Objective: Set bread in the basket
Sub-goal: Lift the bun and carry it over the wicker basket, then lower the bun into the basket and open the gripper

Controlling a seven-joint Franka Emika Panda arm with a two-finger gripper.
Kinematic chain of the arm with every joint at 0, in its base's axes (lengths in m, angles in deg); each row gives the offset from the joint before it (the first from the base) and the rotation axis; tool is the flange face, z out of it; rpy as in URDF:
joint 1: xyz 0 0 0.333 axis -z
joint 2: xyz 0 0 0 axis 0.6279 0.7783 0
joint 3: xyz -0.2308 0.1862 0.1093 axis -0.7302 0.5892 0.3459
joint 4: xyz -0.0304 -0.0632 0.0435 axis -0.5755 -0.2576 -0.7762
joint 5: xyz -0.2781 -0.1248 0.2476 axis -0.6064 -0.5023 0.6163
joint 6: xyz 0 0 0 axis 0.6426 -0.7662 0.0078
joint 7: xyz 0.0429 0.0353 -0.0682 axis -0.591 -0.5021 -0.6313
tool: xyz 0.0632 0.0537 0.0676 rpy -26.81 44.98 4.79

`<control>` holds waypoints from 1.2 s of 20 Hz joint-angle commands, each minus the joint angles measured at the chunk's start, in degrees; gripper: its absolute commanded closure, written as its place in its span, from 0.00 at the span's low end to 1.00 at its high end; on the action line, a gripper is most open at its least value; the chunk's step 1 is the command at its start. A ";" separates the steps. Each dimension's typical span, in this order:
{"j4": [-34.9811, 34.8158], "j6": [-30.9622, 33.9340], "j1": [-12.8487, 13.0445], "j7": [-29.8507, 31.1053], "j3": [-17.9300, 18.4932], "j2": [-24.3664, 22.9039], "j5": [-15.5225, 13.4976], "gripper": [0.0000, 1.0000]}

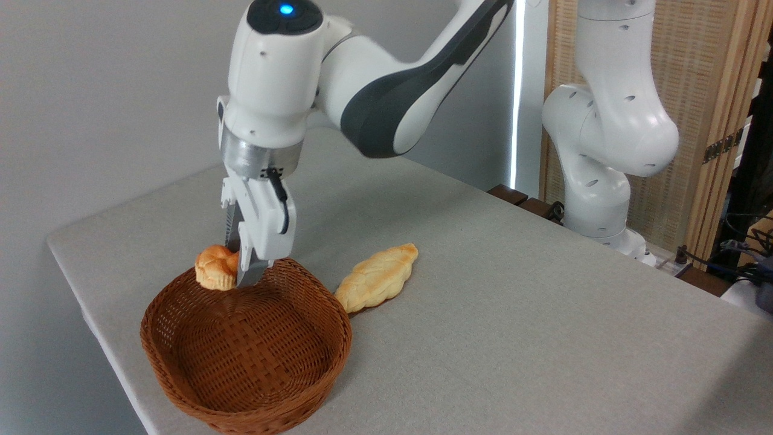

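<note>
The bread (215, 266) is a small round deep-orange bun with a creased top. It hangs in the air just above the far rim of the basket (181, 380), an oval reddish-brown wicker basket with nothing lying inside. My gripper (238, 275) is shut on the bread, pointing down at a tilt. One grey finger (249, 270) shows on the bun's right side; the other finger is hidden behind the bun.
A longer pale-yellow braided loaf (377, 277) lies on the grey table (543, 314) just right of the basket. A second white robot arm stands at the table's far right. The table's left edge runs close to the basket.
</note>
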 commanded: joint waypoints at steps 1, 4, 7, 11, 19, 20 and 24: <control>0.85 -2.71 -0.03 1.01 -1.68 1.83 -0.32 0.40; 0.85 -3.94 -0.03 0.93 -1.86 2.45 -0.23 0.26; 0.85 -4.03 -0.03 0.92 -1.86 2.71 -0.23 0.22; 0.85 -4.03 -0.03 0.92 -1.95 2.80 -0.23 0.14; 0.85 -4.03 -0.03 0.49 -1.86 2.71 -0.14 0.00; 0.85 -4.03 -0.03 0.49 -1.86 2.71 -0.14 0.00; 0.85 -3.94 -0.11 0.40 -1.77 2.45 -0.14 0.00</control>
